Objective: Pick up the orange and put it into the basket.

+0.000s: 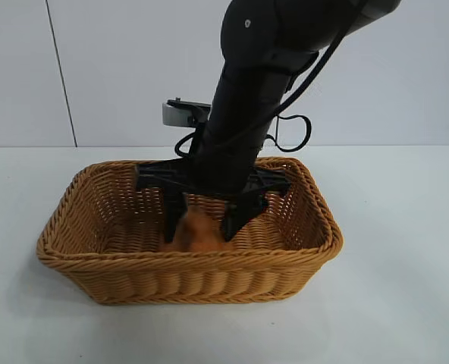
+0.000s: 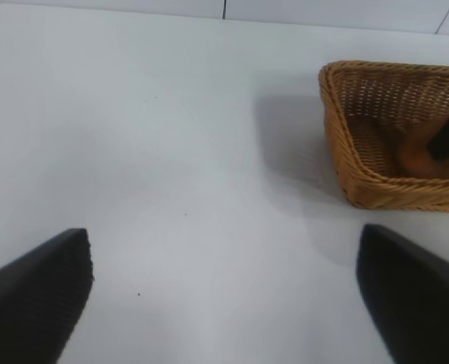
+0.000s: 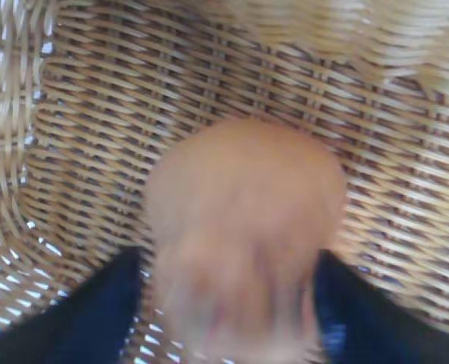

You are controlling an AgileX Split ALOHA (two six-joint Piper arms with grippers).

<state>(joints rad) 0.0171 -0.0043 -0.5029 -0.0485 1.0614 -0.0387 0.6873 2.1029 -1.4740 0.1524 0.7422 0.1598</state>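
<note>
The tan wicker basket [image 1: 186, 262] stands in the middle of the white table. My right gripper [image 1: 200, 236] reaches down inside it, fingers spread apart. The dull orange-brown orange [image 1: 198, 230] lies low in the basket between the two fingers. In the right wrist view the orange [image 3: 243, 197] is smeared over the woven floor [image 3: 95, 114], and a sliver of weave shows between it and one finger of my right gripper [image 3: 228, 258]. My left gripper [image 2: 224, 243] hovers open over bare table, well away from the basket [image 2: 346, 152]; the orange [image 2: 410, 155] shows inside.
White table [image 1: 406, 227] surrounds the basket on all sides, with a pale wall behind. The right arm's black body and cables [image 1: 293, 133] rise over the basket's far rim. The left arm does not show in the exterior view.
</note>
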